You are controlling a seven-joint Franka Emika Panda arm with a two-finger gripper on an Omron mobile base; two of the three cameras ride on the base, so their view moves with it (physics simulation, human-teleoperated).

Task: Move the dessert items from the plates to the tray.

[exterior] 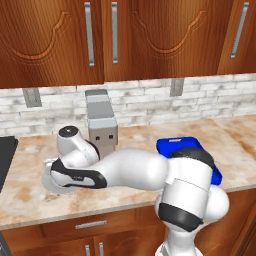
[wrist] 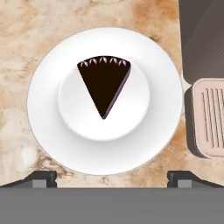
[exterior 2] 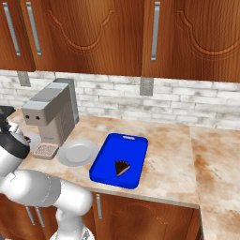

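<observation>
In the hand view the pincer hangs straight above a plate, its two dark fingertips spread wide and holding nothing; they show at the bottom edge, one on each side of the plate's near rim — so the gap between them spans most of the plate. Just beyond them, on the plate's inner well, lies the remaining cake slice; it sits a little past the midpoint between the tips and slightly toward the left one. Its long axis runs from the sharp point, which faces the pincer, to the broad scalloped back edge, which faces away; that axis lies roughly across the line joining the tips, so I judge that a straight descent with a small forward shift would let the fingers close on the two slanted reddish-brown sides — though the wedge narrows toward the point, and a grip too near the tip might slip.

Beside this plate, on its right in the hand view, stands the grey coffee machine with its ribbed drip grille; the clearance there looks modest. In the right base view, on the far side of the machine from this plate, a second plate lies bare on the worktop; beyond it is the blue tray, already carrying the other cake slice — the goal lies well apart from the pincer.
</observation>
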